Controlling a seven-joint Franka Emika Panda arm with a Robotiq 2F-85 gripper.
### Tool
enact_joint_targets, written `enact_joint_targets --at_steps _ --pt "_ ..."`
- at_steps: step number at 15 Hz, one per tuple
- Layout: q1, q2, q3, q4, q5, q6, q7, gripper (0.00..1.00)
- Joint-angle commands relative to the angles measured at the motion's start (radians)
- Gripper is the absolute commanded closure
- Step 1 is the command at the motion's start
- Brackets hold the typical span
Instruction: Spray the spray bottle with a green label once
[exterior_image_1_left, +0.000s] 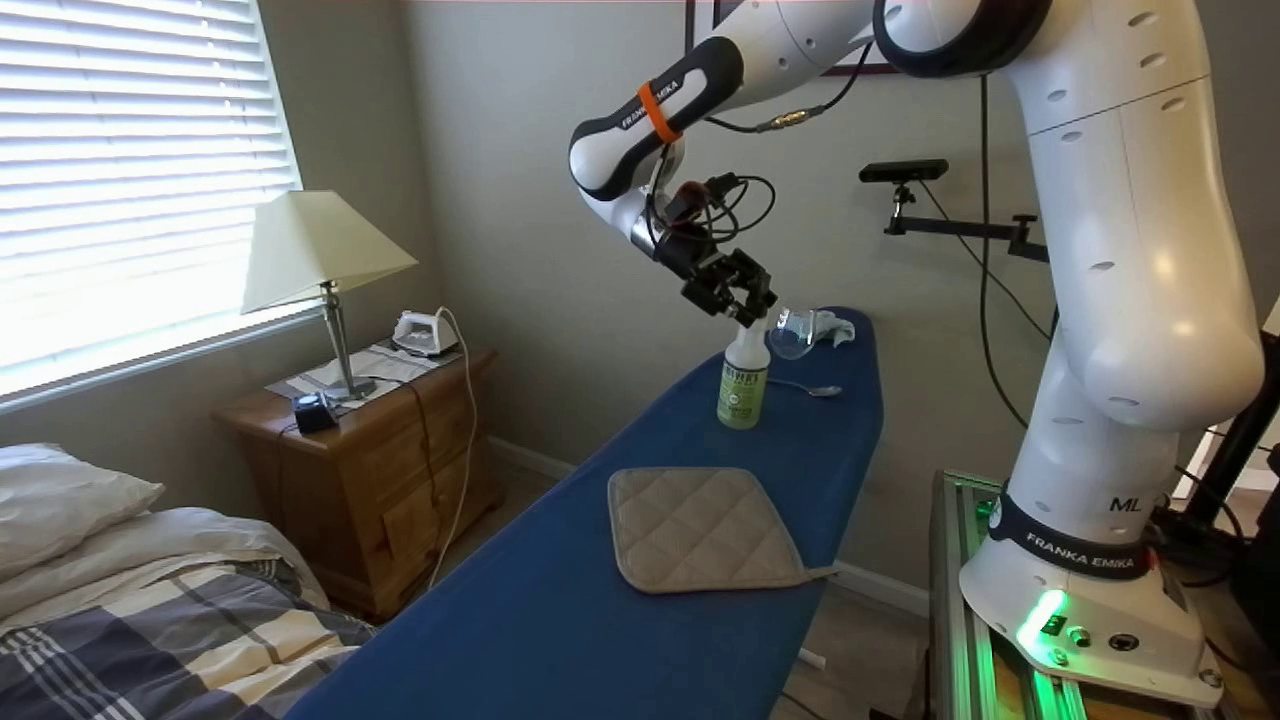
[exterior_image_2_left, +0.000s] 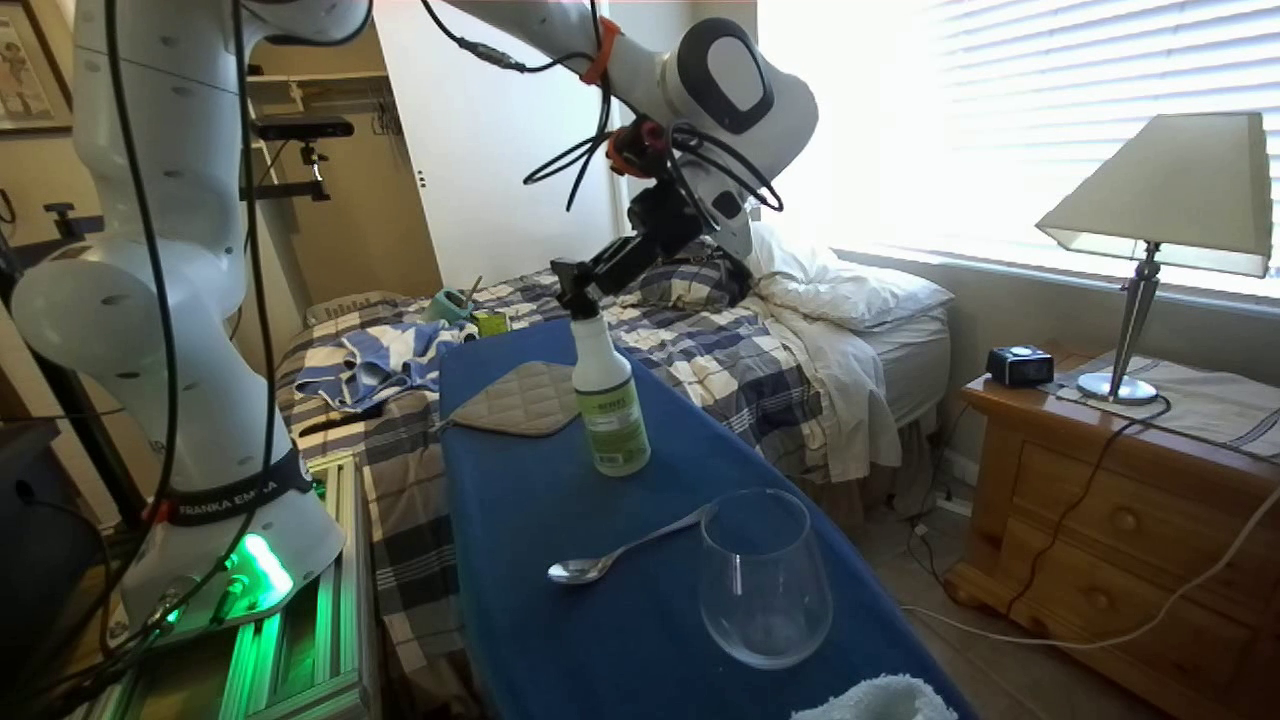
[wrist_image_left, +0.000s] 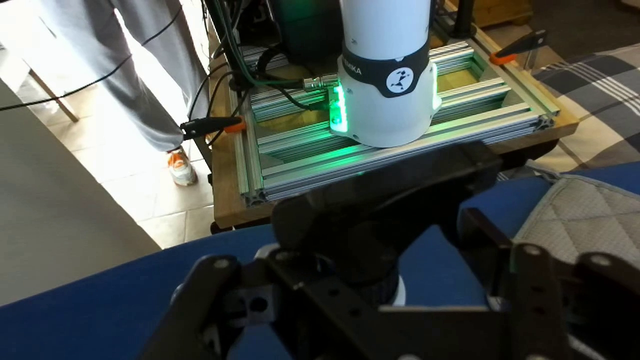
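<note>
The spray bottle (exterior_image_1_left: 740, 395), with a pale body and yellow-green label, stands upright on the blue ironing board (exterior_image_1_left: 540, 610). It also shows in an exterior view (exterior_image_2_left: 612, 420). My gripper (exterior_image_1_left: 738, 298) is at the bottle's top, at the height of its dark spray head (exterior_image_2_left: 576, 285). In the wrist view the spray head (wrist_image_left: 345, 230) lies between the spread fingers of the gripper (wrist_image_left: 382, 242). One finger is by the back of the head and neck, the other close to the trigger. I cannot tell whether they touch. The gripper hides parts of the head and neck.
A clear glass (exterior_image_2_left: 765, 580) and a spoon (exterior_image_2_left: 630, 548) lie on the board near the bottle. A white cloth (exterior_image_2_left: 885, 698) is beyond the glass. A quilted beige pad (exterior_image_1_left: 705, 530) lies on the bottle's other side. The robot's base (wrist_image_left: 387, 100) stands beside the board.
</note>
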Motion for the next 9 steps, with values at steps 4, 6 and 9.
enact_joint_targets --at_steps 4,6,9 --pt "-0.008 0.029 0.004 0.046 0.007 -0.034 -0.001 0.49" --pt "-0.008 0.032 0.005 0.049 0.007 -0.035 0.0 0.49" --pt "-0.008 0.034 0.005 0.053 0.006 -0.037 0.0 0.47"
